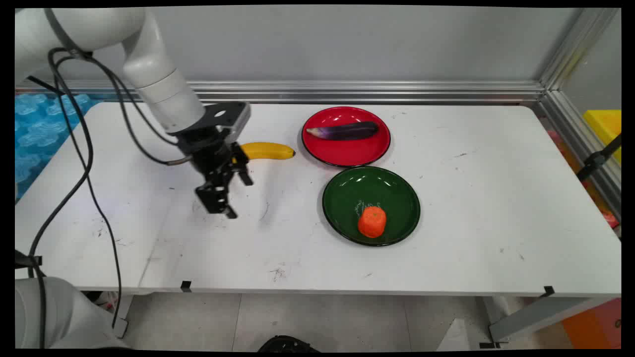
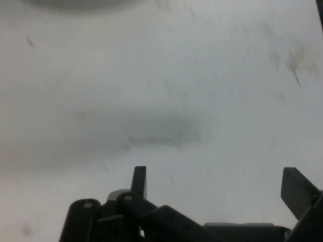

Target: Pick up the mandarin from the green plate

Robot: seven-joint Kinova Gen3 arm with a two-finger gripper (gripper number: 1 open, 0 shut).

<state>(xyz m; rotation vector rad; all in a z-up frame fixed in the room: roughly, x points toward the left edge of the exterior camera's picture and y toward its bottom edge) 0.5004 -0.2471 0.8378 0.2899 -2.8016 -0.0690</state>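
Observation:
My black gripper hangs just above the white table, left of centre, open with nothing between its fingers. In the hand view the gripper shows two spread fingertips over bare scuffed table. A yellow banana lies just behind the gripper, partly hidden by its linkage. To the right a red plate holds a purple eggplant. In front of it a green plate holds an orange carrot-coloured piece.
Black cables hang from the arm at the left. An aluminium rail runs along the table's back edge and right side. A yellow box stands beyond the right edge.

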